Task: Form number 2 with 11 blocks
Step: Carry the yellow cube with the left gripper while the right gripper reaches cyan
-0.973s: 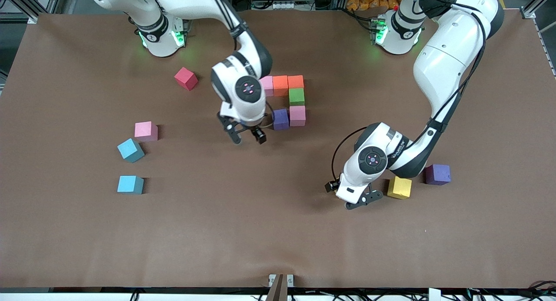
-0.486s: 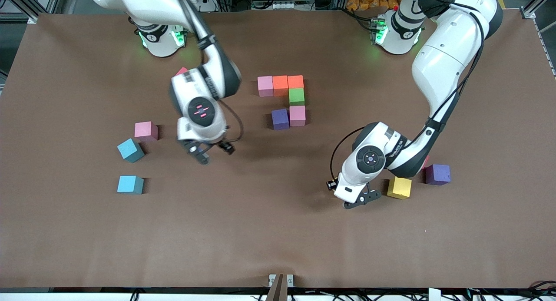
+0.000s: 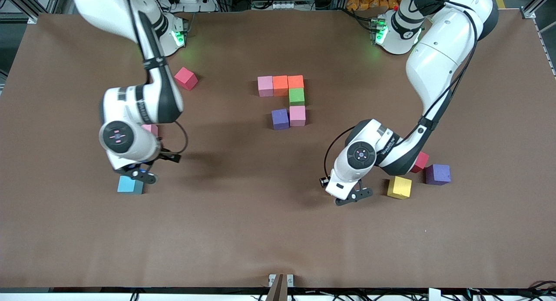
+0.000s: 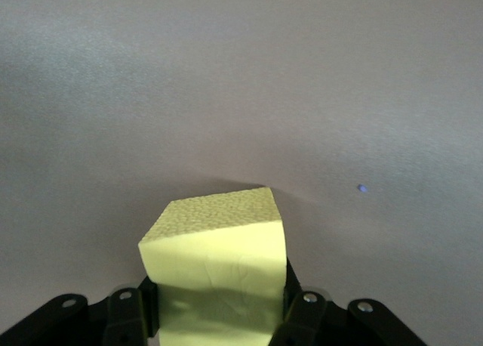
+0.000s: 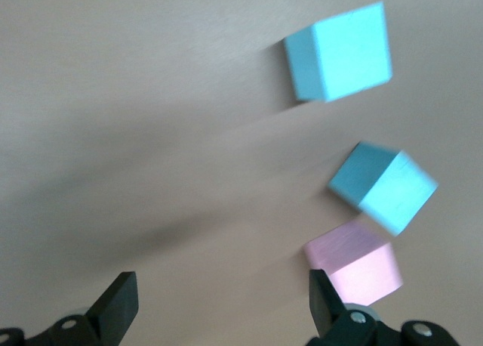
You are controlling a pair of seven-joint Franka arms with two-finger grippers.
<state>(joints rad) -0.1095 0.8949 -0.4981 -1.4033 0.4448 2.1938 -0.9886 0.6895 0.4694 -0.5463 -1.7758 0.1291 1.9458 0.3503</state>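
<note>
Toward the left arm's end of the table, the left gripper (image 3: 352,196) is clamping a yellow block (image 4: 215,263); another yellow block (image 3: 399,187) is lying beside it. Over the light blue blocks (image 5: 341,52), the right gripper (image 3: 138,173) is hanging with jaws spread; the partly built number 2 (image 3: 286,100) is sitting mid-table.

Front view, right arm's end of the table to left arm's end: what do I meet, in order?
Light blue block, red block, unfinished number 2, left gripper, loose yellow block, purple block.
</note>
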